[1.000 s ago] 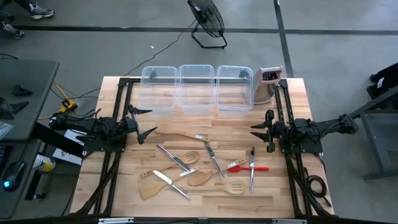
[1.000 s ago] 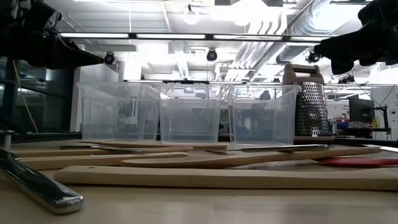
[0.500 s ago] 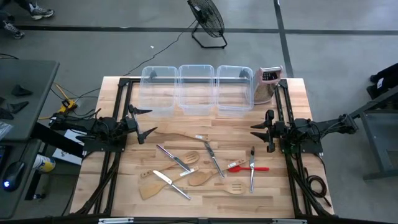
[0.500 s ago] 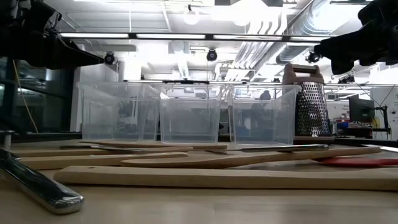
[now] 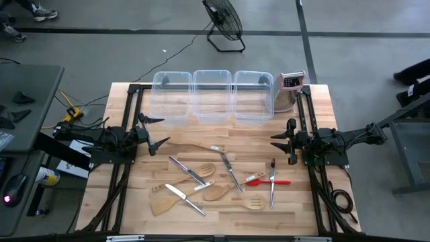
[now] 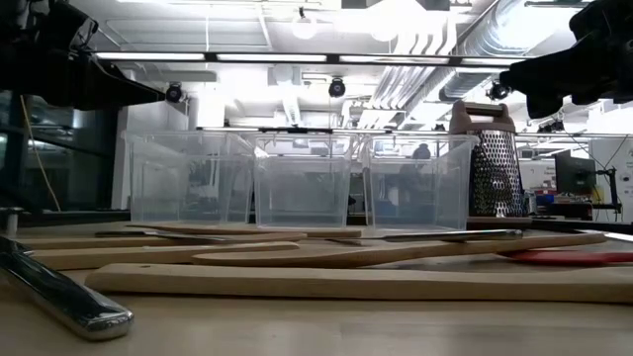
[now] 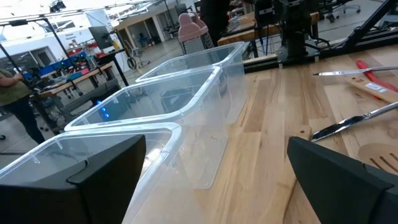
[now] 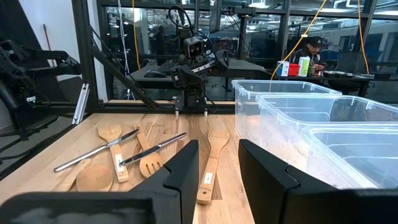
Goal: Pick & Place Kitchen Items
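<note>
Several slim utensils lie flat on the wooden table (image 5: 316,101) between my two arms: pale wooden spoons and spatulas (image 5: 201,191), a long wooden spatula (image 5: 195,146), a slotted one (image 5: 252,202), silver knives (image 5: 185,199) and a red spatula (image 5: 266,181). My left gripper (image 5: 160,132) hovers open at the table's left, above the wood and left of the utensils. My right gripper (image 5: 274,140) hovers at the table's right, open with a narrower gap (image 8: 219,174), just beyond a silver knife. Both are empty.
Three clear plastic tubs (image 5: 212,95) stand in a row along the far edge, with an upright metal box grater (image 5: 289,91) to their right. Black frame rails (image 5: 127,121) run along both table sides. A floor fan (image 5: 225,23) stands beyond the table.
</note>
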Available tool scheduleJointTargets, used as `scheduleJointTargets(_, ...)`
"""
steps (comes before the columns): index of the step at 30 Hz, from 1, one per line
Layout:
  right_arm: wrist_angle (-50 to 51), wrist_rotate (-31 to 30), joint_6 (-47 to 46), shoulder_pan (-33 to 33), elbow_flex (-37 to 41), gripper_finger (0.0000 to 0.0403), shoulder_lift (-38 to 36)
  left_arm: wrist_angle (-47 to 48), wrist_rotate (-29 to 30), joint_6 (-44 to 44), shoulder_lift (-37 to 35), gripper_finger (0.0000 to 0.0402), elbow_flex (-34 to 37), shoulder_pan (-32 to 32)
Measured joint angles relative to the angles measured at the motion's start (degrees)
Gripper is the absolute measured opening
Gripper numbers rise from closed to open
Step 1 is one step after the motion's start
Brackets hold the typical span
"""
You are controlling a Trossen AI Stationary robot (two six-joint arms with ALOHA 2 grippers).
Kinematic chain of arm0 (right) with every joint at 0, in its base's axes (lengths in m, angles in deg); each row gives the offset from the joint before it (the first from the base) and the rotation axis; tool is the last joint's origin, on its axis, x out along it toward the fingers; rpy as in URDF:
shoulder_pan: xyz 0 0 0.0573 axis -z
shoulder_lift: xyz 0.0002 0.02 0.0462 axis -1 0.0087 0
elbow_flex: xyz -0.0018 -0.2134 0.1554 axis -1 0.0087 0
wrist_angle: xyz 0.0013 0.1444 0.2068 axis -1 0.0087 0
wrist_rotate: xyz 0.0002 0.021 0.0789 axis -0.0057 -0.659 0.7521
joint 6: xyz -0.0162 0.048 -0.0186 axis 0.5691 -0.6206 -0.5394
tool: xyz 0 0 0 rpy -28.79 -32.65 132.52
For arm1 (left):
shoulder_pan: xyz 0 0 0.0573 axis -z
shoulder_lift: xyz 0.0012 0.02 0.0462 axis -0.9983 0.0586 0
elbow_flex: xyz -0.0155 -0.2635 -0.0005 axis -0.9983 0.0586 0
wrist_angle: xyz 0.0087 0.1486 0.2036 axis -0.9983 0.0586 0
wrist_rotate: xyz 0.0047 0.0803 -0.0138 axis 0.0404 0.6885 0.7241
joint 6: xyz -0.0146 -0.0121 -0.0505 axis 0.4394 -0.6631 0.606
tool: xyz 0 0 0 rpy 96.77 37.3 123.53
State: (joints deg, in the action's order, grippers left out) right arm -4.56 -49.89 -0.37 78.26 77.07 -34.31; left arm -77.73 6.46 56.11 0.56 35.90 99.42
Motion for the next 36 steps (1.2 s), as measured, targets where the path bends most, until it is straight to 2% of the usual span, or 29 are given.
scheduleJointTargets(7, -0.31, -0.02, 6.27, 0.01, 0.0, 0.0107, 0.01, 0.0, -0.02, 0.0, 0.0, 0.0388, 0.0, -0.02)
scheduleJointTargets(13, -0.1, 0.06, 3.66, 0.02, 0.02, 0.0107, 0.02, 0.01, 0.0, 0.02, 0.02, 0.0388, -0.02, -0.02)
scheduleJointTargets(18, -0.84, 1.97, -12.41, 0.0, -0.01, 0.0107, 0.01, 0.0, -0.01, 0.0, 0.01, 0.0388, -0.01, -0.01)
scheduleJointTargets(20, -0.24, 1.94, -24.55, 0.0, -0.53, 0.0107, 0.04, 0.01, 0.0, 0.0, 0.02, 0.0388, -0.02, -0.02)
scheduleJointTargets(23, 6.8, 2.68, -41.7, 0.37, -3.94, 0.0107, 0.44, -0.01, 0.0, 0.0, 0.0, 0.0388, -0.01, 0.0)
scheduleJointTargets(28, 17.87, 9.2, -48.48, 3.38, -10.82, 0.0107, 1.7, -0.01, -0.02, 0.0, 0.02, 0.0388, -0.02, -0.01)
scheduleJointTargets(34, 22.25, 18.05, -59.55, 7.15, -15.99, 0.0107, 6.39, 0.0, -0.01, 0.0, 0.01, 0.0388, 0.0, -0.01)
scheduleJointTargets(36, 22.91, 18.73, -64.25, 8.12, -16.89, 0.0107, 7.92, -0.01, -0.02, 0.0, 0.0, 0.0388, -0.02, 0.0)
